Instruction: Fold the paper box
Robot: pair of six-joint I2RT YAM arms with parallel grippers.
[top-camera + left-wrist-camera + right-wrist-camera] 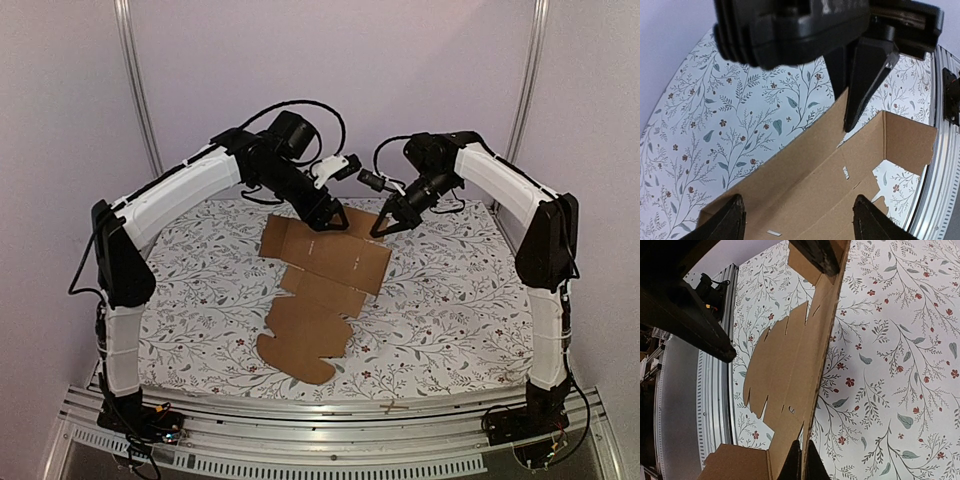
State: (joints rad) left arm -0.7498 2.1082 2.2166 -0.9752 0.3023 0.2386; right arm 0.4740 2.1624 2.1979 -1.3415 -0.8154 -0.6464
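The paper box point(318, 272) is a brown die-cut cardboard sheet in the middle of the table, its near flaps flat and its far panel lifted. My right gripper point(386, 227) is shut on the far right edge of that raised panel. In the right wrist view the cardboard point(785, 365) edge runs straight between the closed right gripper point(803, 462). My left gripper point(331, 217) hovers over the far left of the panel. Its jaws stand wide open in the left wrist view, the left gripper point(799, 220) straddling the cardboard point(805, 180) without pinching it.
A floral tablecloth point(450, 300) covers the table. An aluminium rail point(330, 415) runs along the near edge by the arm bases. Purple walls and two metal posts point(135, 80) close in the back. One side flap point(907, 142) stands upright.
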